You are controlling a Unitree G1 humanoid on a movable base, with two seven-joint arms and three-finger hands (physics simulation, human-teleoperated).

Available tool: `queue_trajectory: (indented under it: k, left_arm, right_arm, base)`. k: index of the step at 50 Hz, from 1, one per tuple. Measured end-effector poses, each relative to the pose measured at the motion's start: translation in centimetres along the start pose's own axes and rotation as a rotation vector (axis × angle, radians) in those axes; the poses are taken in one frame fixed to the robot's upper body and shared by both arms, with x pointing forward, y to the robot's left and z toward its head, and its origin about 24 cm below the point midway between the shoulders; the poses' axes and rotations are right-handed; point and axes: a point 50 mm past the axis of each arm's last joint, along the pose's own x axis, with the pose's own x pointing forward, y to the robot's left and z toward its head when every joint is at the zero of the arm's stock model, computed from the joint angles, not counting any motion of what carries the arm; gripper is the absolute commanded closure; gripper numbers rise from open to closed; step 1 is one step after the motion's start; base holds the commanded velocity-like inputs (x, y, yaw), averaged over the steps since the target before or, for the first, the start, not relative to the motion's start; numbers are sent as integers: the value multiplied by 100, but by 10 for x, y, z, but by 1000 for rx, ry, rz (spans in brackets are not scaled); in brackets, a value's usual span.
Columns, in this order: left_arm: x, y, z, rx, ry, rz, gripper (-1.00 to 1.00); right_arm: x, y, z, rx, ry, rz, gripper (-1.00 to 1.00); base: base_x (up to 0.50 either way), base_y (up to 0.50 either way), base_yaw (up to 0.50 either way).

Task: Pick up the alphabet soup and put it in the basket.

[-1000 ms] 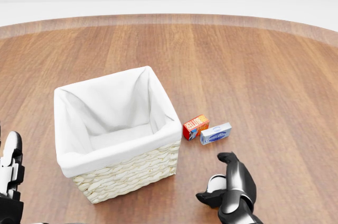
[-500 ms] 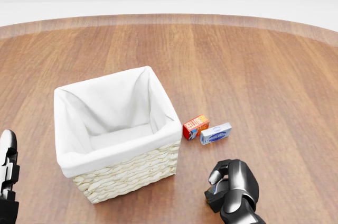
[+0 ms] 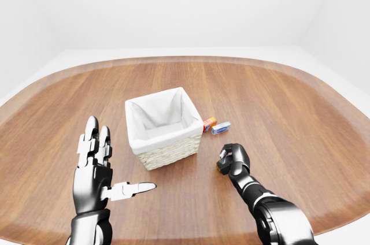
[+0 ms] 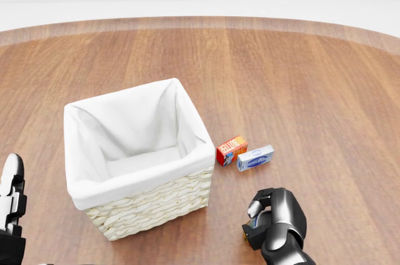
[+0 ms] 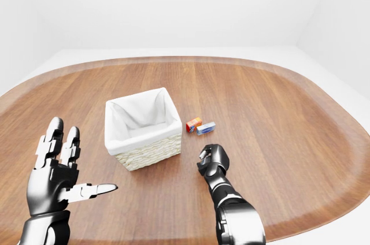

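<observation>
I am judging the task as partly under way: the grasp looks made, and the lift and the drop into the basket are both left to do. I am seeing the robot's black and silver right hand (image 4: 275,224) curling tightly low over the round brown wooden table (image 4: 300,77), in the lower right of the head view, with its fingers drawn together into a fist. A small yellowish sliver (image 4: 247,234) is peeking out under those fingers, and since no can is showing anywhere else on the wood, I am taking that sliver to be the alphabet soup can, clamped inside the fist; most of it is hidden, so I am calling this a judgement only. The left hand (image 3: 95,178) is hanging at the left of the left-eye view with its fingers spread apart, gripping nothing. The square woven wicker basket with a white cloth liner (image 4: 156,205) is sitting just left of the fist, and I am finding only bare liner inside it. Beside the basket's right wall a small red and orange box (image 4: 231,150) and a small blue and white box (image 4: 255,158) are lying next to each other, above the fist in the head view and apart from it.
</observation>
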Motion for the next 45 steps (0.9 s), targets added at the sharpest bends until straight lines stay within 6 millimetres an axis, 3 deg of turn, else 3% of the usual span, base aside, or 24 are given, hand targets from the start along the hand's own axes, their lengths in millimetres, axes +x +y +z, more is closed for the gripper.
queue_trajectory:
  k: [45]
  left_arm:
    - [1, -1, -3, 4, 11, -5, -100]
  right_arm:
    - [14, -21, 12, 177, 20, 31, 100]
  base:
    - [0, 0, 0]
